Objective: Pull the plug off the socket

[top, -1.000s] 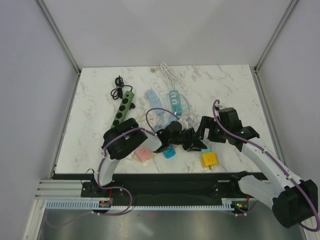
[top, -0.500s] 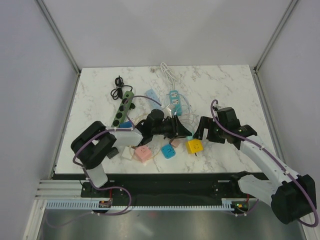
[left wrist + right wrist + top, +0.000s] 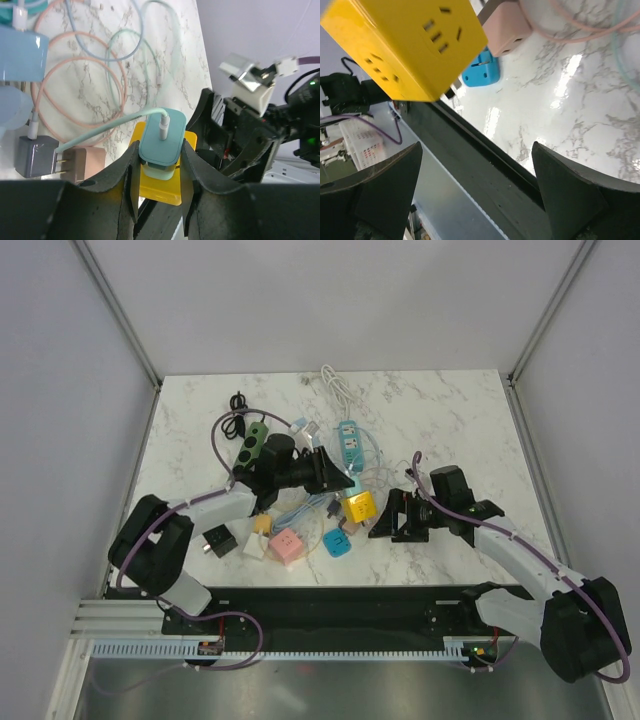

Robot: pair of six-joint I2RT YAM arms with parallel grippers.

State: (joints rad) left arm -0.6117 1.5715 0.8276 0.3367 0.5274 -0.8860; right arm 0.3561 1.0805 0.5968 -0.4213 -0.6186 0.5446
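A teal plug (image 3: 161, 136) with a pale green cable sits in a yellow socket cube (image 3: 161, 189), and my left gripper (image 3: 159, 150) is shut on the plug's sides. In the top view the left gripper (image 3: 334, 480) is at the table's middle, with the yellow socket cube (image 3: 358, 506) at its tip. The right gripper (image 3: 392, 521) stands open just right of the cube, holding nothing. In the right wrist view the yellow cube (image 3: 410, 45) hangs at the upper left, above and apart from the wide-open right gripper (image 3: 480, 192).
Behind the left gripper lie a green power strip (image 3: 250, 450), a light blue strip (image 3: 348, 440) and a white cable (image 3: 335, 386). A pink cube (image 3: 287, 547), a blue socket (image 3: 338, 542) and a black adapter (image 3: 220, 538) sit near the front edge. Pink cable loops (image 3: 75, 85) cover the marble.
My left arm has swung back and to the left, carrying the plug with the yellow cube on it. The right gripper has followed leftward and opened a little wider.
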